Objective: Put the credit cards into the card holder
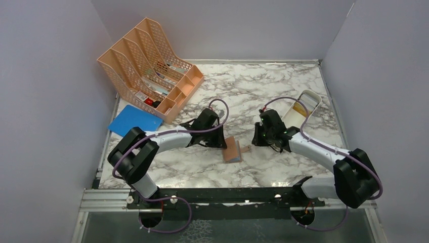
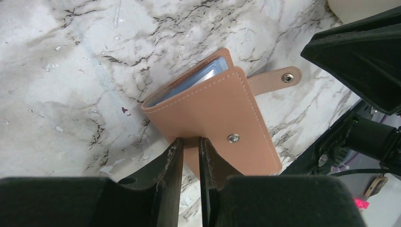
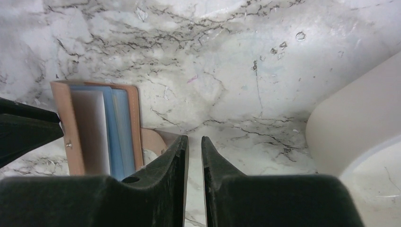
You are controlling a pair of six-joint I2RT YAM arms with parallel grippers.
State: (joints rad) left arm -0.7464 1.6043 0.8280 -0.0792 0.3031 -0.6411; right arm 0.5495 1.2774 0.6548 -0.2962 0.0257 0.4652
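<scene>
The pinkish-tan card holder (image 1: 232,151) lies on the marble table between the two grippers, folded almost shut, its snap tab (image 2: 279,79) sticking out. Its blue lining shows in the left wrist view (image 2: 217,113) and the right wrist view (image 3: 118,127), where a whitish-grey sheet (image 3: 87,132) sits between the leaves; I cannot tell if it is a card. My left gripper (image 1: 224,142) is shut, its tips (image 2: 190,141) over the holder's left edge. My right gripper (image 1: 256,140) is shut and empty (image 3: 193,139), just right of the tab. A yellowish card (image 1: 299,108) lies in the white tray.
The white oblong tray (image 1: 312,96) (image 3: 350,118) stands at the right, close to the right gripper. A peach mesh file organiser (image 1: 146,66) stands at the back left, with a blue flat folder (image 1: 134,120) in front of it. Grey walls enclose the table.
</scene>
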